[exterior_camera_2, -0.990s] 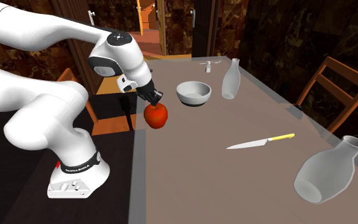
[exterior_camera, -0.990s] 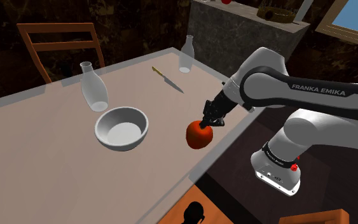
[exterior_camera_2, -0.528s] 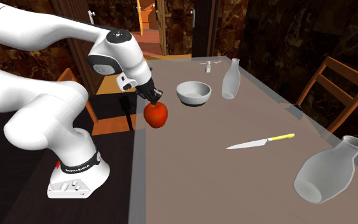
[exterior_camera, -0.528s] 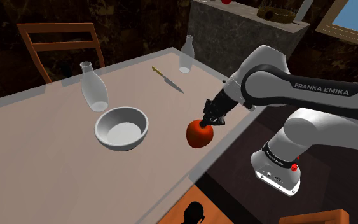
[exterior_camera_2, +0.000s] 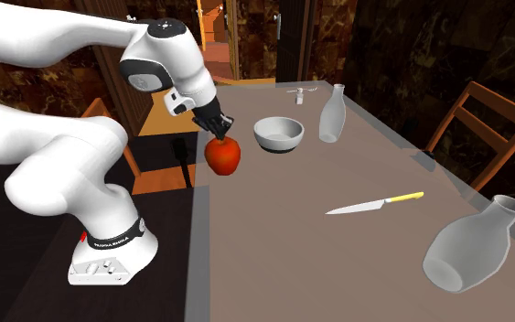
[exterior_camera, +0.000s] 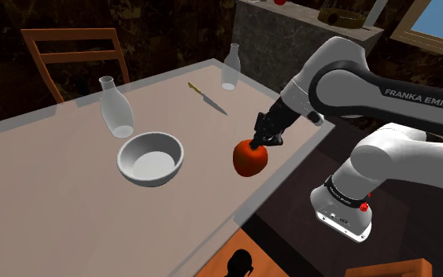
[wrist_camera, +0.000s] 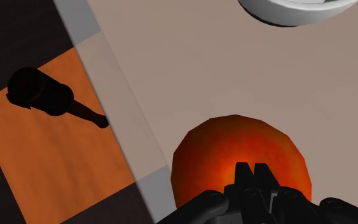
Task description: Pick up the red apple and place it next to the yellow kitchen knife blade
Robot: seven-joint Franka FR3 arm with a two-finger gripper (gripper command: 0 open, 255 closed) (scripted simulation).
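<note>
The red apple (exterior_camera: 249, 159) hangs just above the table's near edge, held from the top by my black gripper (exterior_camera: 260, 142), which is shut on it. In the second exterior view the apple (exterior_camera_2: 223, 156) is at the table's left edge under the gripper (exterior_camera_2: 217, 134). In the wrist view the fingertips (wrist_camera: 252, 175) pinch the apple's (wrist_camera: 234, 153) upper part. The knife (exterior_camera: 207, 98), with a yellow handle and a grey blade, lies flat further along the table; its blade (exterior_camera_2: 356, 208) points toward the arm's side.
A white bowl (exterior_camera: 150, 157) sits close to the apple, and two clear bottles (exterior_camera: 116, 108) (exterior_camera: 230, 68) stand on the table (exterior_camera: 54, 204). A wooden chair (exterior_camera: 74, 55) stands at the far side. An orange seat (wrist_camera: 44, 159) lies below the table edge.
The gripper has risen a little with the apple in it, lifting it higher off the table. Nothing else has moved.
</note>
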